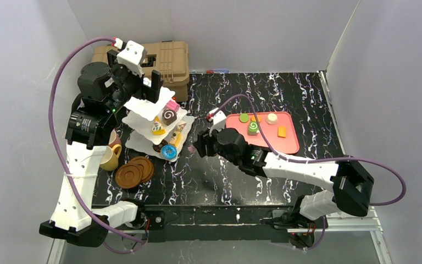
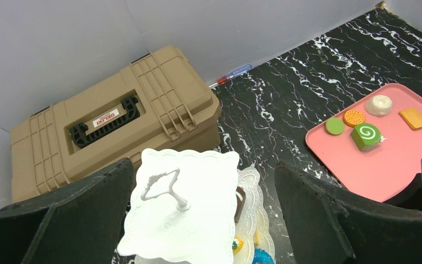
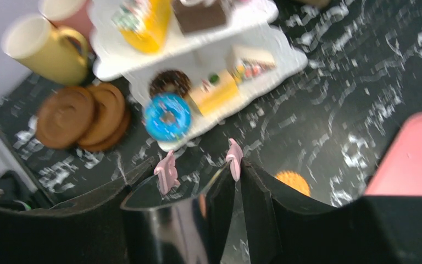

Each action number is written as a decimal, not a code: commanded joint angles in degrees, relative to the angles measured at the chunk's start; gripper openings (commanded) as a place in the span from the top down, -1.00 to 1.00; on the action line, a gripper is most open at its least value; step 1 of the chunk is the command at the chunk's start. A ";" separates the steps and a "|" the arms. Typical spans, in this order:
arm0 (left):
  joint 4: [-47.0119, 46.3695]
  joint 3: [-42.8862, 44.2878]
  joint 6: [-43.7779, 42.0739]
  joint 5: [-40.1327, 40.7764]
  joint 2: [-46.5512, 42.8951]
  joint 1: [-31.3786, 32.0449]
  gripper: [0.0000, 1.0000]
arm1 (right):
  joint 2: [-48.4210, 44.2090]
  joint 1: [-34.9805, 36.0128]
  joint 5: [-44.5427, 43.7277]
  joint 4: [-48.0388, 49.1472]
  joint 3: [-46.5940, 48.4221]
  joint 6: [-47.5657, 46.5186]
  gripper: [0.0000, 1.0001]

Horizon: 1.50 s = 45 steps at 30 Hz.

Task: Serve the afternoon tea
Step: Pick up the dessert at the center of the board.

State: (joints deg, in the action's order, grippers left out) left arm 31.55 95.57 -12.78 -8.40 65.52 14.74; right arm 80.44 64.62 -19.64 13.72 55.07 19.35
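Observation:
The white three-tier stand (image 1: 153, 116) stands at the left of the table with toy pastries on its lower plates, among them a blue donut (image 3: 167, 116). My left gripper (image 2: 203, 165) hangs open over the bare top plate (image 2: 198, 220), one finger on each side of it and neither touching, with the wire loop (image 2: 159, 184) between them. My right gripper (image 3: 195, 165) is low, just right of the stand, part open around shiny metal tongs (image 3: 170, 220) with pink tips. An orange biscuit (image 3: 292, 181) lies on the table by its right finger.
A yellow cup (image 1: 110, 158) and a pink cup (image 1: 114, 137) sit left of the stand, with brown saucers (image 1: 134, 171) in front. The tan case (image 1: 167, 58) is at the back left. A pink tray (image 1: 286, 140) with several pastries lies to the right.

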 commanded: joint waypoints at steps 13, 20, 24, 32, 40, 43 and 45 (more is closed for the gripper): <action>-0.16 0.07 0.79 -0.63 -0.55 -0.24 -0.96 | -0.29 -5.38 -5.34 -0.01 -9.45 -0.07 -0.24; -0.27 0.32 0.74 -0.65 -0.47 -0.29 -0.96 | 3.99 -7.92 -2.96 1.49 -8.67 -0.80 -0.26; 0.00 0.72 0.50 -0.48 -0.31 -0.24 -0.96 | 5.56 -7.93 -1.82 1.91 -8.94 -0.18 -0.27; 0.00 1.02 0.53 -0.54 -0.29 -0.24 -0.96 | 6.93 -7.93 -1.12 2.94 -9.22 0.42 -0.32; 0.23 1.58 0.46 -0.47 -0.30 -0.25 -0.96 | 10.00 -7.93 -3.24 4.07 -8.79 -1.33 -0.34; 0.27 1.70 0.55 -0.56 -0.30 -0.26 -0.96 | 10.75 -7.93 -3.39 4.65 -8.45 -1.75 -0.32; 0.18 1.70 0.59 -0.56 -0.30 -0.26 -0.96 | 11.20 -7.93 -3.19 5.34 -8.19 -1.92 -0.27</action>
State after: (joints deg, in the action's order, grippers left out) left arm 31.62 95.61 -12.38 -8.40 65.54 14.74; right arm 90.08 56.64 -21.65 16.03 45.47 18.52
